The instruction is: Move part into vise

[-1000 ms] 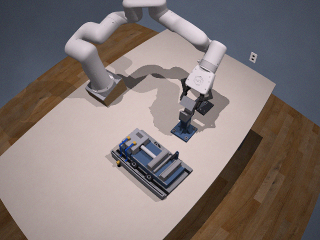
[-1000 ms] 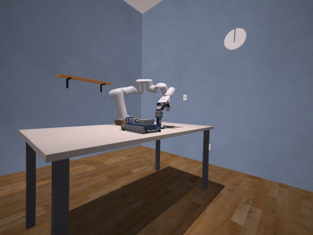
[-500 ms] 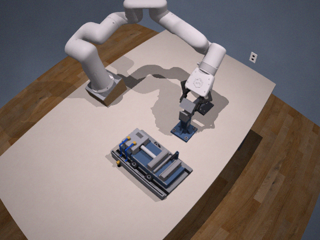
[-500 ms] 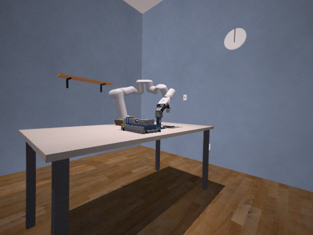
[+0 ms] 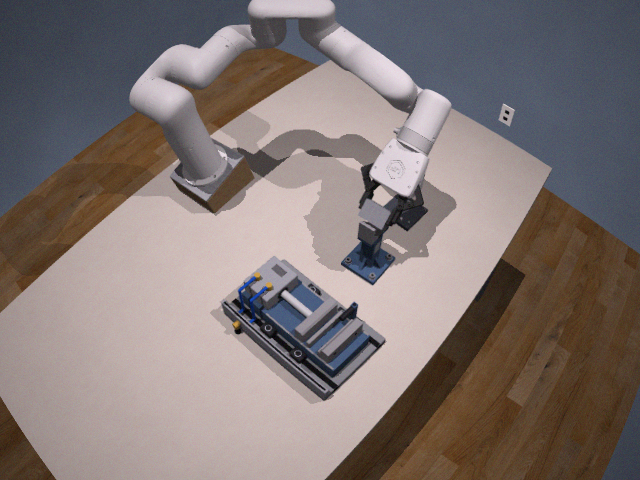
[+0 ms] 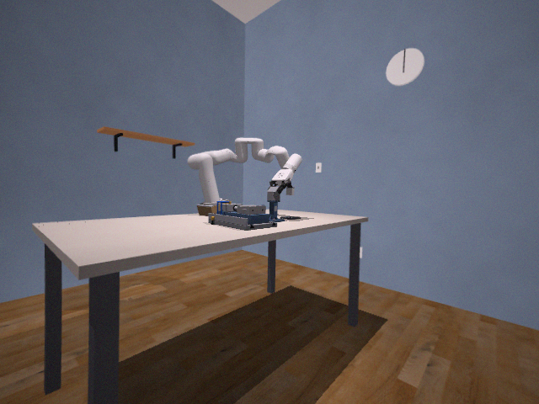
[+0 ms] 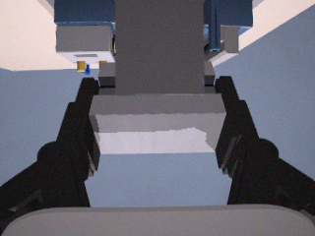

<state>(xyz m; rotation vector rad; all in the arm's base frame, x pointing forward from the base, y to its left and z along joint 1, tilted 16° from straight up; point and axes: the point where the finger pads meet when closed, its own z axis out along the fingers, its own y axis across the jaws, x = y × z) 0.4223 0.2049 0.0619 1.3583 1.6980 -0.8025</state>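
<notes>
1 part [image 5: 375, 212]: plain grey block, tilted | end effector [image 5: 386, 210]: clamped on part, above V-block [image 5: 370, 242]

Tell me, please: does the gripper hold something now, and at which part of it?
Yes. The gripper is shut on the part, a grey block, with one finger on each of its two opposite ends.

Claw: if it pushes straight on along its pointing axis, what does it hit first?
Likely the V-block: the held part in the claw sits just short of it, dead ahead in the wrist view. Remaining gap unclear.
</notes>
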